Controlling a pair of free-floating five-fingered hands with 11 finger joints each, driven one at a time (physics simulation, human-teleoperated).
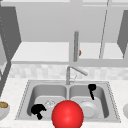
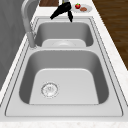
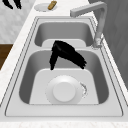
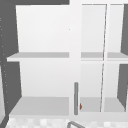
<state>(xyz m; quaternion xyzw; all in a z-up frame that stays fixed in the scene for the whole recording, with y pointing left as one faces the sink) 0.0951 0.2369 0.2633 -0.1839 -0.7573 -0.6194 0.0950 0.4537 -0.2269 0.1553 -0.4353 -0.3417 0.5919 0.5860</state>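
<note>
1. Right hand (image 3: 65,53): it hovers in the air over the right basin of the sink (image 1: 25,97). The fingers are straight and spread, the thumb hangs down, and it holds nothing.
2. Plate (image 3: 64,91): white and round, it lies flat on the basin floor, below the right hand and a little towards the front rim. It is well apart from the fingertips and partly covers the drain beneath it.
3. Faucet (image 3: 98,22): it stands behind the right hand, with its spout reaching over the right basin.
4. Left hand (image 1: 37,109): it hangs idle, far to the left of the right hand, and the right side view places it out in front of the counter. Whether it is open or closed cannot be told.
5. Red ball (image 1: 67,115): it appears just to the right of the left hand in the front view. Its depth cannot be judged.
6. Second plate: it sits on the counter to the left of the left hand and has a brown piece of food on it.
7. Step in hand, as a judgement: the right hand is poised above the plate, with no contact made.
8. Next move, as a judgement: a grasp calls for a descent forward and down to the plate's rim. The thumb and fingers would need to close across that thin edge, since the plate lies flat and offers little else to grip.
</note>
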